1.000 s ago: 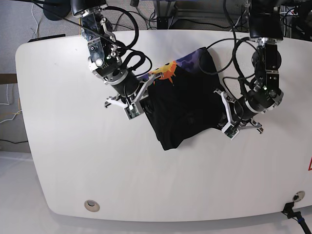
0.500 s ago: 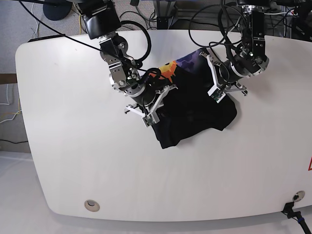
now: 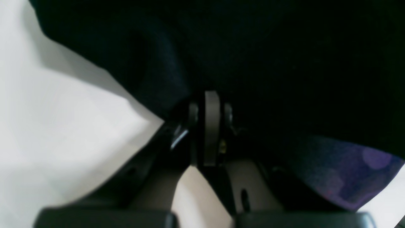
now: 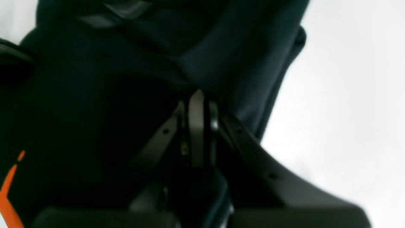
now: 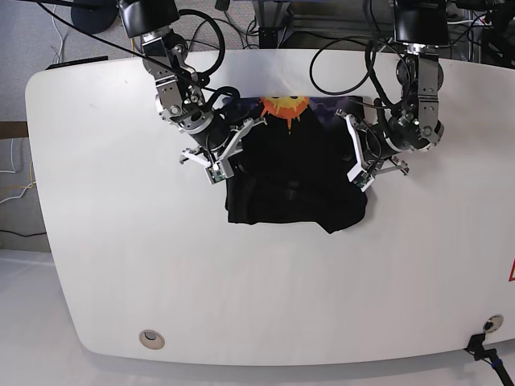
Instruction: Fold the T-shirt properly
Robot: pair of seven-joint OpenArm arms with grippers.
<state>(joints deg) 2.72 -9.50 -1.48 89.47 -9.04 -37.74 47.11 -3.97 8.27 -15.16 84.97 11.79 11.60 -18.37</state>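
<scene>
risk: t-shirt [image 5: 290,181] bunching if left gripper [image 5: 356,157] or right gripper [image 5: 232,153], both clamped on cloth, pull unevenly.

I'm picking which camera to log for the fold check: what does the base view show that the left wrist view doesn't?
Only the base view shows the whole T-shirt on the white table, its orange sun print, and the right gripper clamped on the opposite edge. Only the left wrist view shows, up close, the left gripper with jaws shut on black cloth beside a purple patch. Both show the shirt, table and left gripper.
</scene>
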